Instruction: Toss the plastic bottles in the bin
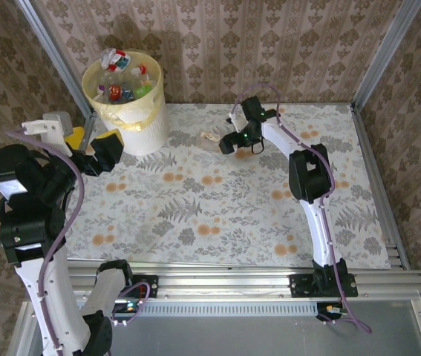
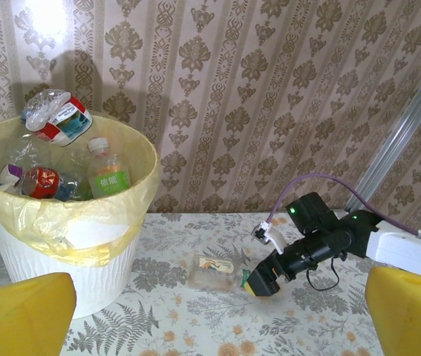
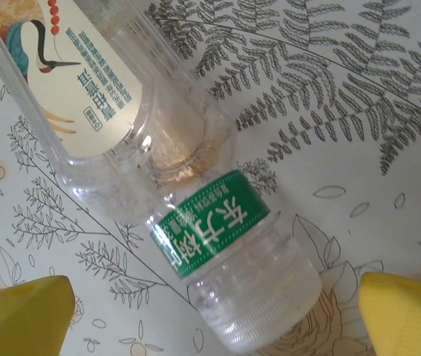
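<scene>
Right claw (image 3: 210,320) stands open, its two blunt yellow fingertips (image 3: 18,315) spread to either side of the cap end of a clear bottle (image 3: 158,148) and touching neither side. That bottle lies flat on the tabletop (image 1: 232,215), thin glossy plastic with a ridged neck and a ribbed, colourless screw cap. In the right wrist view its long axis slants from upper left to lower right, cap toward the claw. In the top view it lies roughly left to right, cap to the right. A green band below the cap carries white Chinese characters. On the body, a white paper label shows a crane drawn in black, red beads and columns of Chinese print too small to make out. The bottle sits at the far middle of the tabletop, a little right of the bin (image 1: 147,133) and apart from it. The tabletop has a smooth pale covering printed with grey ferns and orange blossoms. The bin is a round white bucket with a crinkled yellowish liner (image 2: 61,230) folded over its rim. It is heaped with crushed bottles (image 2: 56,119), one with a green label and white cap. Left claw (image 1: 100,152) hangs open just near of the bin, its yellow fingers wide apart.
</scene>
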Robot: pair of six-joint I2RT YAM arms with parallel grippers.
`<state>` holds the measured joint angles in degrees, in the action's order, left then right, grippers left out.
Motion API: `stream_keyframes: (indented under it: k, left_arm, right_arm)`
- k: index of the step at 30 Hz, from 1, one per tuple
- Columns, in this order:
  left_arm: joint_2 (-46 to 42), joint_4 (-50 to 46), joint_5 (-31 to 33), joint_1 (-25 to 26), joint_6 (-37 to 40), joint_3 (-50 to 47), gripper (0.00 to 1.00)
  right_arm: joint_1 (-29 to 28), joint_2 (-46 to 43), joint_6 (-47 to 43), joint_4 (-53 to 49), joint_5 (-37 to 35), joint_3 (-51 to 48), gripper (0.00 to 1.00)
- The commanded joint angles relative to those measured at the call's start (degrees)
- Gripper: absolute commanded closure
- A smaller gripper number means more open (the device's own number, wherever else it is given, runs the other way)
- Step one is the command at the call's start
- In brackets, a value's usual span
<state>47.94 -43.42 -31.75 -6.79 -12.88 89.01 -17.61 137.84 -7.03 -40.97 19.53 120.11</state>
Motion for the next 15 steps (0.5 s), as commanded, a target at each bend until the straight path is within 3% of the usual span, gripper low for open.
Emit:
stream_keyframes:
  k: [1, 15]
  left_arm:
    - [-0.18, 1.90, -0.03, 0.34, -0.55, -0.34, 0.00]
    - [0.70, 5.78, -1.74, 0.32, -3.81, -1.76, 0.00]
  right_arm:
    - [0.25, 1.94, -2.24, -3.72, 3.15, 3.12, 0.01]
    - [-1.60, 3.64, -2.78, -4.59, 4.91, 3.31, 0.14]
